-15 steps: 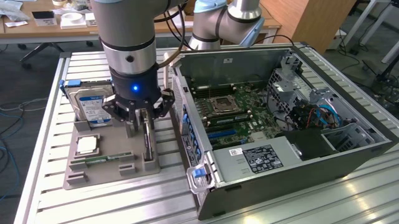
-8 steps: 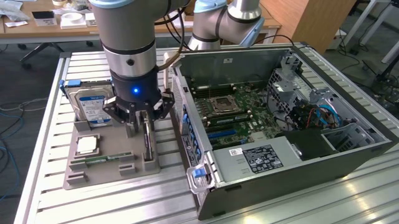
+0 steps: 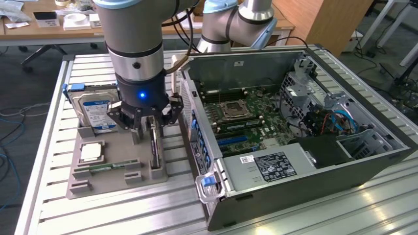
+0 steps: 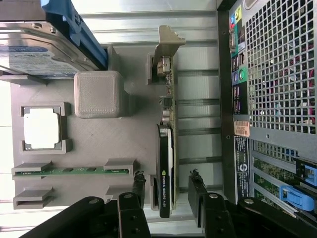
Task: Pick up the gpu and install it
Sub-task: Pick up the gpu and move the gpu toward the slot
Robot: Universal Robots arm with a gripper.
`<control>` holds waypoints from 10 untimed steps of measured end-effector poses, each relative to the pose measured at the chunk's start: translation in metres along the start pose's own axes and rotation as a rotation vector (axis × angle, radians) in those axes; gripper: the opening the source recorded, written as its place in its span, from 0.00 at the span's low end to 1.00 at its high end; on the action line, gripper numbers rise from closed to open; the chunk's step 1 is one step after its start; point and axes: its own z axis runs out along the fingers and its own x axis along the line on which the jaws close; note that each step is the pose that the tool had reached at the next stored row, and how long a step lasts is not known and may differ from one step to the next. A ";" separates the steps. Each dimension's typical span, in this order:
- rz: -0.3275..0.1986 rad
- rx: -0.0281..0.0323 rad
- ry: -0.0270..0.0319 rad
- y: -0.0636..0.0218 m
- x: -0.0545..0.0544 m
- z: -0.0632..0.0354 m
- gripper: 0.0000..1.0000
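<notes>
Pick-up not yet made: gpu [image 3: 154,147] stands on edge in holder [image 3: 111,181], left of centre in the exterior view, gripper [image 3: 151,122] fingers spread astride it, seemingly not touching; install into case [image 3: 294,122] remains.

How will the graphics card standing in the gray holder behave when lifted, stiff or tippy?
The gpu looks like a rigid board, so probably stiff. Standing on its thin edge in the gray holder, it could tip once freed.

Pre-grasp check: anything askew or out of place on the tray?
Nothing stands out. The gpu stands upright in the gray tray, end effector open astride it; hard drive, CPU and memory stick sit square.
</notes>
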 end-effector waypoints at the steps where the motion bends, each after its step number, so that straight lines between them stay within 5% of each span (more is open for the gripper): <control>1: 0.000 0.0000 0.0000 0.0000 0.000 0.0000 0.49; 10: 0.000 -0.0016 0.0000 0.0056 0.000 0.0064 0.49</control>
